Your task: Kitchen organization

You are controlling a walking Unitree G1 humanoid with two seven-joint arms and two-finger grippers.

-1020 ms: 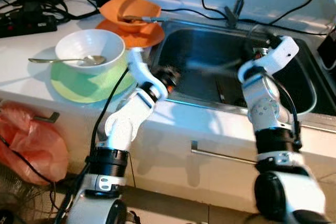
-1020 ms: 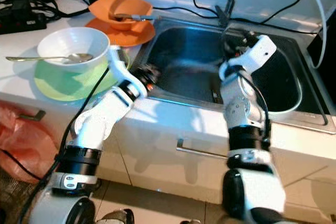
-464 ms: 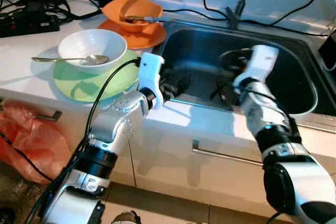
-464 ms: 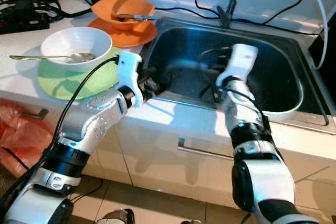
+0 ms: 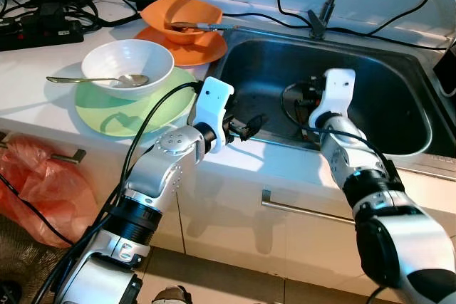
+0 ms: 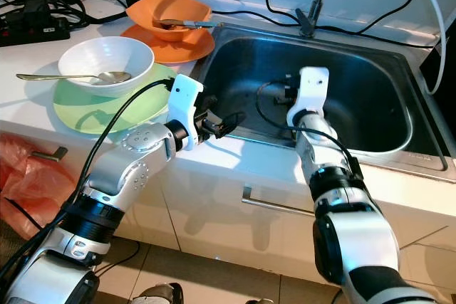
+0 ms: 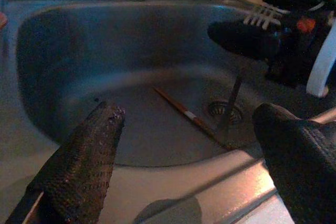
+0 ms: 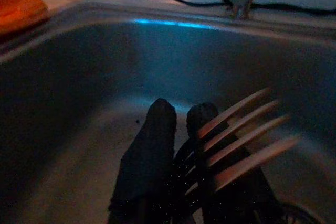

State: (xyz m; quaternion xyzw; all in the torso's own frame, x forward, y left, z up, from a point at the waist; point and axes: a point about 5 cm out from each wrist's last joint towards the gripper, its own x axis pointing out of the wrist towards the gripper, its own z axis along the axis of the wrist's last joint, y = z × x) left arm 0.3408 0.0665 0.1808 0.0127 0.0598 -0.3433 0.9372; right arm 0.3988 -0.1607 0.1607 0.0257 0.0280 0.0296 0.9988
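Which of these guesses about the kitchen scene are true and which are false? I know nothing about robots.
1. The right gripper holds a fork over the sink. True.
2. The left gripper is shut on a spoon. False: its fingers are spread open, holding nothing, at the sink's front edge.
3. A chopstick lies on the sink floor near the drain. True.
4. The white bowl sits on the orange plate. False: it sits on the green plate, with a spoon resting in it.
5. The orange bowl sits on the orange plate beside the sink. True.
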